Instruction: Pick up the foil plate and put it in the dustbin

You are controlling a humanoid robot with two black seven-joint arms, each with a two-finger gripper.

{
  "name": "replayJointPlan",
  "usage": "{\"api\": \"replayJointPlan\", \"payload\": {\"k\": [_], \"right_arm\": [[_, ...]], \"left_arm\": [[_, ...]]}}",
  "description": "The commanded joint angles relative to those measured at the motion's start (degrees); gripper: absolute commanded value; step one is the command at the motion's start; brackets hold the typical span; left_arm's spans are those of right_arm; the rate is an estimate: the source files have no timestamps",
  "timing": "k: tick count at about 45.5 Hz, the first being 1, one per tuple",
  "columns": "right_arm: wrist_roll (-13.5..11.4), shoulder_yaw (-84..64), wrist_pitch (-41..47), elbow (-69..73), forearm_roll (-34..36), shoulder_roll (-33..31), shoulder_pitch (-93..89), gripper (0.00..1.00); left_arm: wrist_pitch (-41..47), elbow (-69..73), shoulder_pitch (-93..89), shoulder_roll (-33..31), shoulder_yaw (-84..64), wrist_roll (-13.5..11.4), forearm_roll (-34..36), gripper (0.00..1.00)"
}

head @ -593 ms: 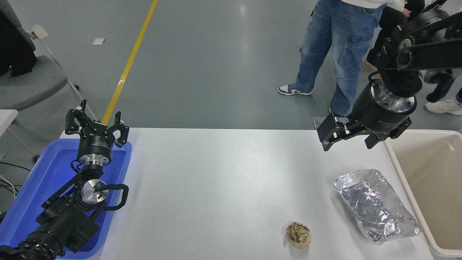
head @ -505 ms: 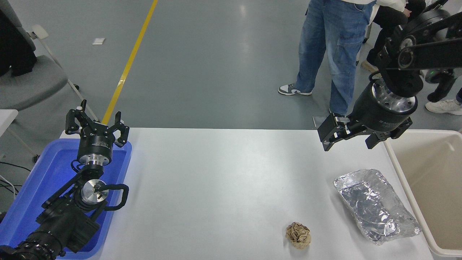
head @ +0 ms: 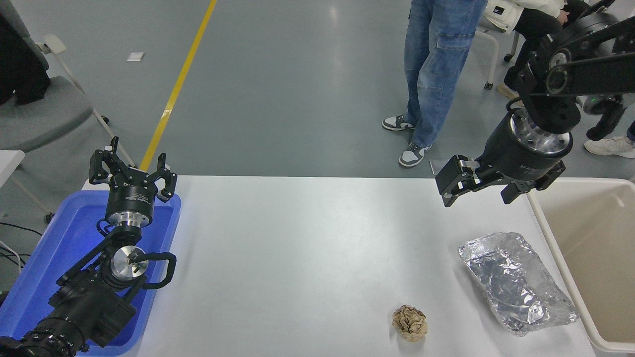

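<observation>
Left arm entering from the lower left corner, forearm angled up and away from the camera, silver joint disc and a looped black cable showing along the wrist. Left gripper (head: 133,171) pointing away, fingers spread apart with nothing between them. Right arm coming in from the upper right edge, black links running leftward, then bending down through a thick black wrist with a silver flange. Right gripper (head: 478,191) hanging in the air, tilted down and to the left, its two black fingers wide apart and empty.
</observation>
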Motion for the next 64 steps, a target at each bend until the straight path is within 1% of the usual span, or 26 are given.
{"api": "replayJointPlan", "payload": {"k": [1, 9, 13, 18, 19, 23, 30, 31, 35, 38, 42, 49, 54, 64], "right_arm": [[0.1, -0.1, -0.1, -0.1, -0.5, -1.0, -0.8, 1.00], [0.1, 1.1, -1.7, -0.5, -7.4, -5.2, -5.2, 1.00], [0.1, 4.0, -2.1, -2.0, -13.3, -10.7, -9.9, 1.00], [0.1, 8.5, -2.8, -5.6, -23.3, -18.2, -17.5, 1.00], [0.2, 10.4, -3.4, -7.2, -27.0, -20.5, -20.4, 1.00], [0.3, 16.5, -3.7, -10.6, -35.5, -25.2, -27.9, 1.00], [0.3, 28.5, -6.7, -16.3, -50.9, -29.8, -42.4, 1.00], [0.3, 31.5, -8.4, -18.0, -55.0, -30.0, -46.6, 1.00], [0.5, 35.3, -11.0, -21.4, -61.3, -29.9, -53.0, 1.00], [0.8, 36.4, -14.2, -24.2, -63.4, -29.5, -56.9, 1.00], [1.2, 36.1, -20.7, -28.5, -64.0, -27.3, -61.9, 1.00], [3.4, 35.9, -29.0, -35.8, -64.8, -24.1, -69.9, 1.00], [4.7, 36.2, -31.1, -39.2, -64.8, -22.2, -74.3, 1.00], [4.9, 41.2, -32.4, -39.4, -63.9, -21.8, -78.7, 1.00]], "left_arm": [[0.0, 0.0, 0.0, 0.1, 0.1, 0.0, -0.1, 0.99], [0.0, 0.0, 0.0, 0.1, 0.2, 0.0, -0.1, 0.99], [0.0, 0.0, 0.0, 0.1, 0.2, 0.0, 0.0, 0.99], [0.0, 0.0, 0.0, 0.1, 0.2, 0.0, 0.0, 0.99], [0.0, 0.0, 0.0, 0.1, 0.3, 0.0, 0.0, 0.99], [0.0, 0.0, 0.0, 0.1, 0.3, 0.0, -0.1, 0.99], [0.0, 0.0, 0.0, 0.1, 0.3, 0.0, 0.0, 0.99], [0.0, 0.0, 0.0, 0.1, 0.3, 0.0, 0.0, 0.99], [0.0, 0.0, 0.0, 0.1, 0.3, 0.0, -0.1, 0.99], [0.0, 0.0, 0.0, 0.1, 0.3, 0.0, -0.1, 0.99], [0.0, 0.0, 0.0, 0.1, 0.3, 0.0, 0.0, 0.99], [0.0, 0.0, -0.1, 0.1, 0.3, 0.0, -0.1, 0.99], [0.0, 0.0, -0.1, 0.1, 0.3, 0.0, -0.1, 0.99], [0.0, 0.0, -0.1, 0.1, 0.3, 0.0, -0.1, 0.99]]}}
